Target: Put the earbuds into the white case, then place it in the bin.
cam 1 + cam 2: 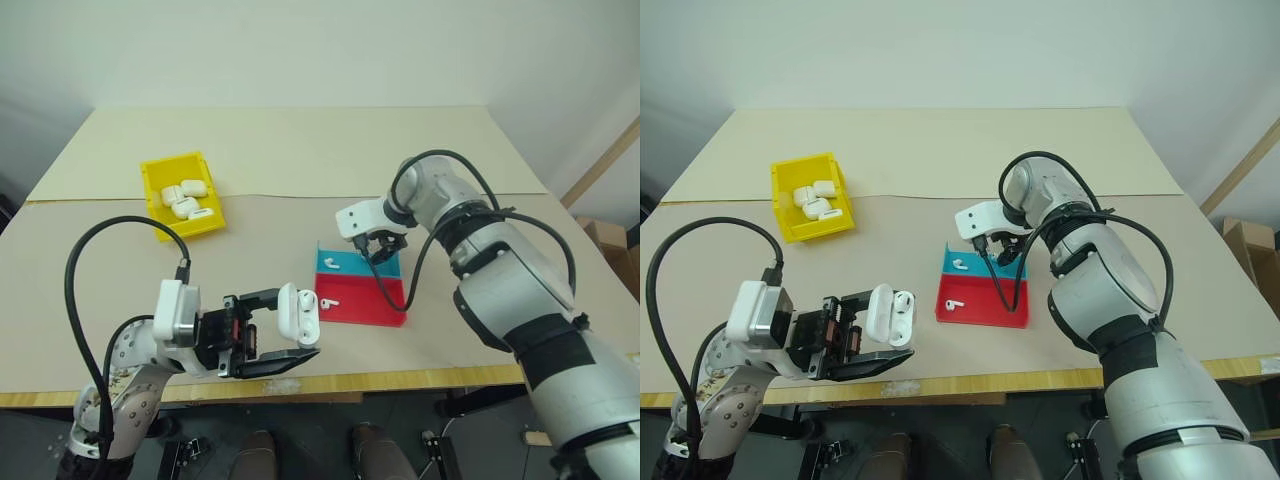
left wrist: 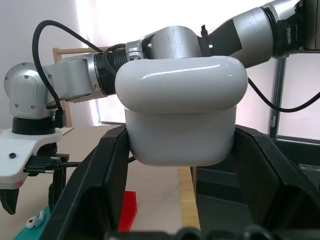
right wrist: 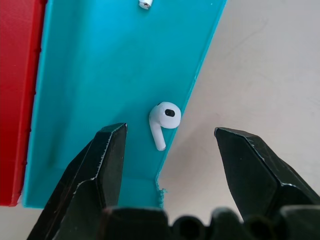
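White case (image 1: 297,312), lid open, is sitting pinched in the left tool (image 1: 290,340) near the tray (image 1: 392,310); the right tool (image 3: 167,150) is hanging spread over an earbud (image 3: 164,118) on the tray's teal half.

Open white case (image 1: 298,312); earbuds (image 1: 330,266) in tray.
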Robot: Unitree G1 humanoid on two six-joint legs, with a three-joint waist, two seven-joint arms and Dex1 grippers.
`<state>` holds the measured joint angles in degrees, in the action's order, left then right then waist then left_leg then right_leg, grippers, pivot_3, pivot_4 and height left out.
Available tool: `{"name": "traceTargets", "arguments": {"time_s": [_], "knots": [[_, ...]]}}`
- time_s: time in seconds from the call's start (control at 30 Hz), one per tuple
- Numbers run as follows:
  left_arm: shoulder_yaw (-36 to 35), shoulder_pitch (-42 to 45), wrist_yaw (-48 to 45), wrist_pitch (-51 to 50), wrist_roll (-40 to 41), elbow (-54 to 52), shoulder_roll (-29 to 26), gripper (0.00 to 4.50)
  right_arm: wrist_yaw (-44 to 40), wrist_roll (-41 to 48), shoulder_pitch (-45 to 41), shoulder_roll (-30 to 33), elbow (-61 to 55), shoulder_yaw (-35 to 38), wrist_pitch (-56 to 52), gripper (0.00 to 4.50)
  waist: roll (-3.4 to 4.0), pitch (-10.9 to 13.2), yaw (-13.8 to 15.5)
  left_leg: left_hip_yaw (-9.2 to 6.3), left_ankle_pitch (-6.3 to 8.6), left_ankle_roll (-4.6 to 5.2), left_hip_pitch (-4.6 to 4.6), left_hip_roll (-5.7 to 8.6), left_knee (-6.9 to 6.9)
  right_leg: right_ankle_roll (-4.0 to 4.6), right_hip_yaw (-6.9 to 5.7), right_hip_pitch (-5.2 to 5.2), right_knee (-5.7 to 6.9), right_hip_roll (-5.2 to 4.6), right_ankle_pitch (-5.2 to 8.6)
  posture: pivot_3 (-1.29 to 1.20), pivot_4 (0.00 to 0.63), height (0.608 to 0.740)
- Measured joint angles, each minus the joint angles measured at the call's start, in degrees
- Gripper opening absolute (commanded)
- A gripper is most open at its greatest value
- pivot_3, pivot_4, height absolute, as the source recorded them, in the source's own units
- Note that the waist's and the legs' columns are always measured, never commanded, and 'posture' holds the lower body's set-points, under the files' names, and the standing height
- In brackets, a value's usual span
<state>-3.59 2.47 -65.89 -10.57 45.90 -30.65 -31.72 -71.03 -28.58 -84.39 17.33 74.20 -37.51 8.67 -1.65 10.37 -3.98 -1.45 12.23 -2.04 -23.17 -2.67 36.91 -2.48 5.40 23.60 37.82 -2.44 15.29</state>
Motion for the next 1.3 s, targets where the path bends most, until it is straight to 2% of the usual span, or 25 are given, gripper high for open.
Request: {"name": "traceTargets", "arguments": {"time_s": [0.27,0.37,0.43,1.3], "knots": [[-0.02,-0.98,-0.13,0.42,-0.09,0.00,-0.02,2.82,1.23,-1.63,0.05,-0.51,0.68,0.60,1.24,3.33,0.00,0.00,-0.06,0.00,0.00,0.00,0.01,0.00,0.00,0.00,0.01,0.02,0.04,0.00,0.00,0.00,0.150,0.740],[-0.02,-0.98,0.13,0.42,-0.09,-0.01,-0.04,2.82,1.22,-1.69,0.17,-0.81,0.68,0.98,1.43,2.80,0.00,0.00,-0.05,0.00,0.00,0.00,0.00,0.00,0.00,0.00,0.01,0.02,0.05,0.01,0.00,0.00,0.150,0.740],[-0.02,-0.98,0.31,0.41,-0.09,-0.06,-0.08,2.82,1.09,-1.67,0.39,-0.87,0.71,1.80,1.44,2.16,0.00,0.00,-0.04,0.00,0.00,0.00,0.00,0.00,0.00,0.00,0.01,0.02,0.04,0.00,0.00,0.00,0.150,0.740],[-0.02,-0.62,2.44,0.25,0.17,-1.28,-0.85,2.82,1.42,-3.35,1.64,-1.17,1.20,2.50,2.88,2.16,0.01,0.00,-0.07,0.00,0.00,0.00,0.01,0.00,0.00,0.01,0.01,0.01,0.07,0.01,0.00,0.00,0.150,0.740]]}}
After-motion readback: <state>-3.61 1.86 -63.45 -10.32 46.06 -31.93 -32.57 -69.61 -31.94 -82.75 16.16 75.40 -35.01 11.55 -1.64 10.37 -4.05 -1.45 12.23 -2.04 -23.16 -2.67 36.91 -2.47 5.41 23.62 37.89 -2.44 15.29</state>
